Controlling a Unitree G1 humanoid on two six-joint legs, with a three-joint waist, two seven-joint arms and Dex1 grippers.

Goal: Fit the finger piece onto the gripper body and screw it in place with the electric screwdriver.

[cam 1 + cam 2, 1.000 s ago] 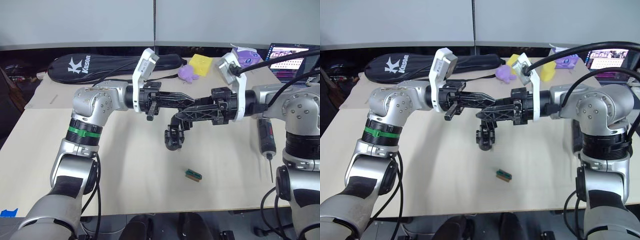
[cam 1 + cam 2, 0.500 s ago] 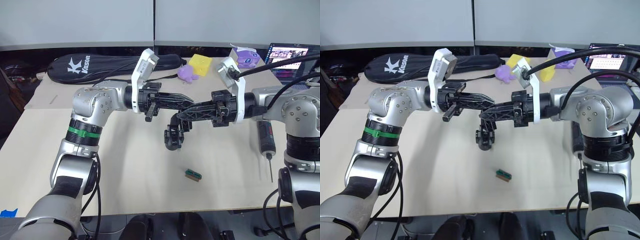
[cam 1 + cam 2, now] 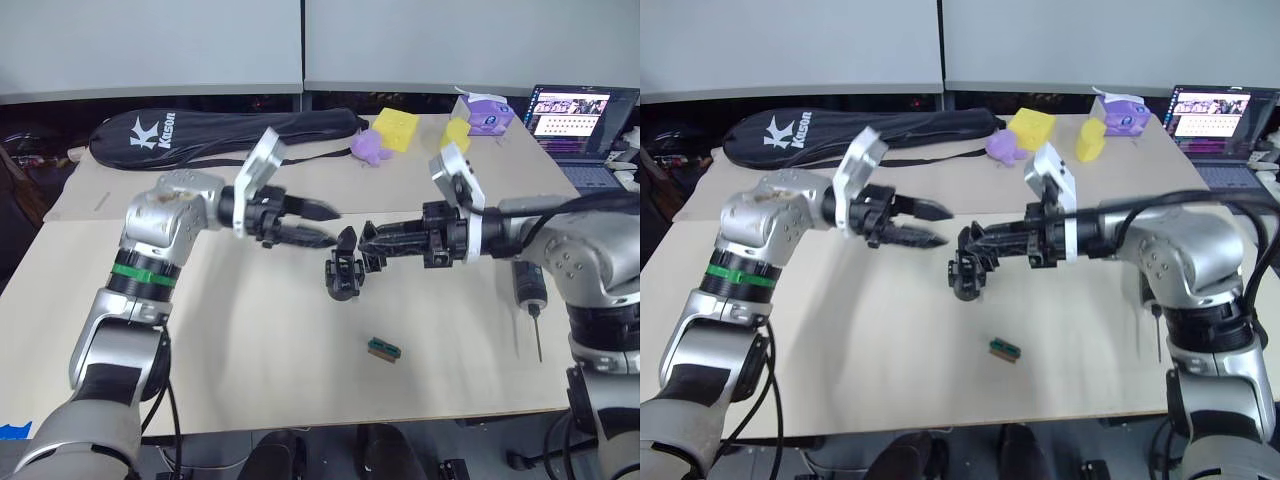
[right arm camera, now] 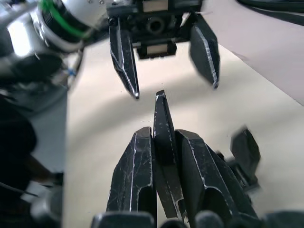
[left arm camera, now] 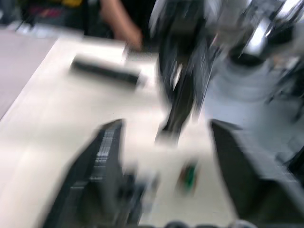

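My right gripper (image 4: pixel 164 132) is shut on the finger piece (image 4: pixel 159 118), a black wedge whose point sticks up, crosswise to the fingers. The left gripper (image 3: pixel 330 226) hangs open a short way left of that point, with nothing between its fingers. The gripper body (image 3: pixel 345 275) stands on the table just below and beside the right gripper (image 3: pixel 368 240); whether the wedge touches it I cannot tell. The electric screwdriver (image 3: pixel 530 290) lies on the table at the right, beside my right arm, with its bit toward the front edge.
A small green-and-brown piece (image 3: pixel 385 349) lies in front of the gripper body. A long black racket bag (image 3: pixel 200 135) stretches along the back left. Yellow blocks (image 3: pixel 397 128), a purple toy (image 3: pixel 366 147) and a laptop (image 3: pixel 580 120) sit at the back right.
My left gripper has opened, let go of the wedge and drawn back to the left. The right gripper closed on the wedge and now holds it alone, a little lower.
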